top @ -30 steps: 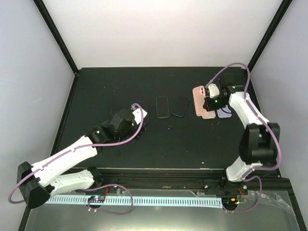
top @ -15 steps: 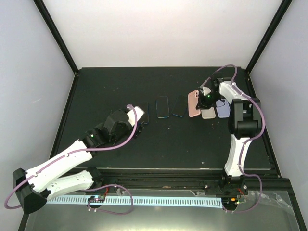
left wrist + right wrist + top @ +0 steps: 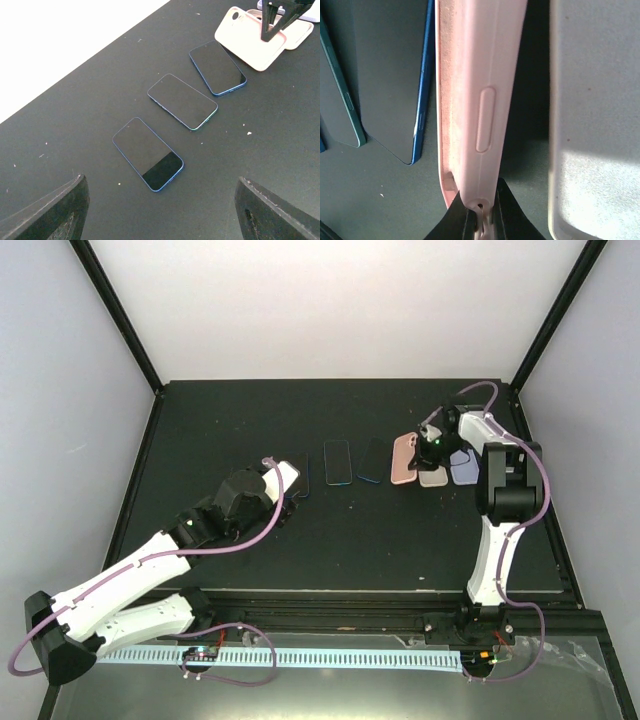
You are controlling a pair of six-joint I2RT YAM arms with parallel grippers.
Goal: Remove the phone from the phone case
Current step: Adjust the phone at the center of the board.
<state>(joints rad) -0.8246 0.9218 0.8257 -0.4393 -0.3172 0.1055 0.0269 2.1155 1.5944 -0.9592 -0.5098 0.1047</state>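
Note:
Three bare dark phones lie in a row: one nearest my left gripper (image 3: pixel 147 153) (image 3: pixel 304 478), a middle one (image 3: pixel 182 101) (image 3: pixel 337 462), and a blue-edged one (image 3: pixel 217 67) (image 3: pixel 374 460) (image 3: pixel 395 75). The pink phone case (image 3: pixel 480 75) (image 3: pixel 404 458) (image 3: pixel 248 44) is tilted on edge beside the blue-edged phone. My right gripper (image 3: pixel 482 220) (image 3: pixel 436 440) is shut on its bottom rim. No phone shows inside the case. My left gripper (image 3: pixel 160 200) (image 3: pixel 272 480) hovers open just short of the nearest phone, holding nothing.
A beige case (image 3: pixel 433 476) (image 3: pixel 595 120) and a lavender case (image 3: pixel 463 471) lie right of the pink one. The pink case is just beside the beige one. Black frame posts and pale walls close in the dark table (image 3: pixel 350 540) at the back and sides.
My right gripper has swung the pink case down and closer to the phones, the arm folding inward. The left arm has barely moved.

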